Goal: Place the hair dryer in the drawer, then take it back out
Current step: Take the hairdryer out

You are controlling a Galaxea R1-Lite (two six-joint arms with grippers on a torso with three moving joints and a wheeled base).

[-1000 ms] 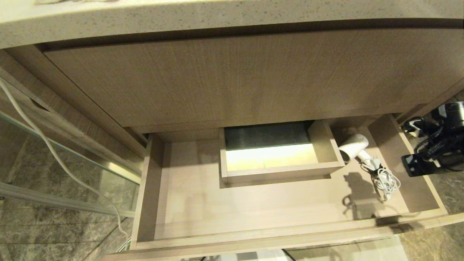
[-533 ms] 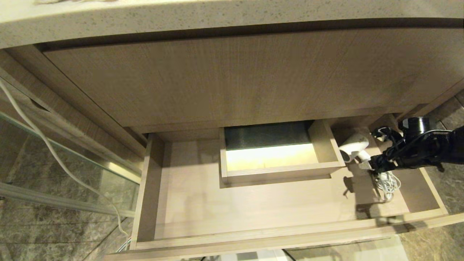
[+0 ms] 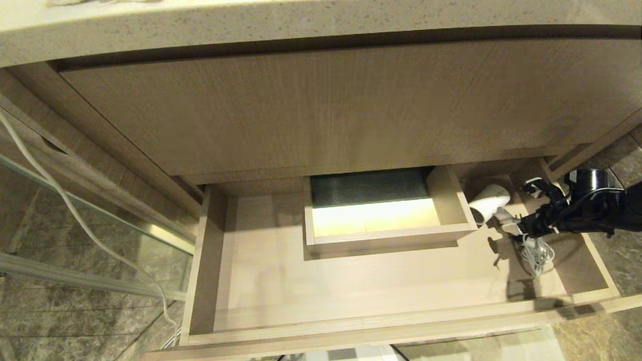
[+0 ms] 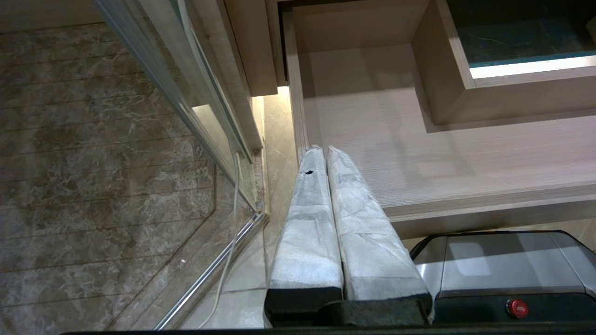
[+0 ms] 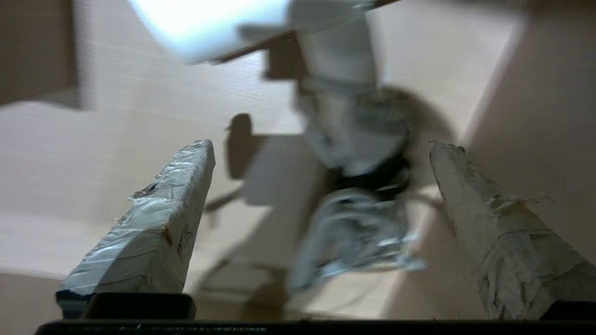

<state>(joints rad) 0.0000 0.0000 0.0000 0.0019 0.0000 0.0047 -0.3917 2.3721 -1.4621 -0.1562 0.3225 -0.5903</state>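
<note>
The hair dryer [image 3: 489, 201] lies in the back right corner of the open drawer [image 3: 351, 301], beside the boxed notch [image 3: 381, 235], its coiled cord [image 3: 536, 253] in front of it. The right gripper [image 3: 514, 218] hangs just over the handle, jaws wide apart, seemingly not touching it. The left gripper [image 4: 326, 151], jaws together, is parked off the drawer's left front corner.

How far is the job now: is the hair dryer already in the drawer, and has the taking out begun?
Done: the hair dryer lies inside the open drawer, at its far right corner. In hand: the right gripper, open, is at the handle and bundled cord, nothing grasped. Left: close on it and lift it out. The left gripper is shut, beside the drawer's front corner.
</note>
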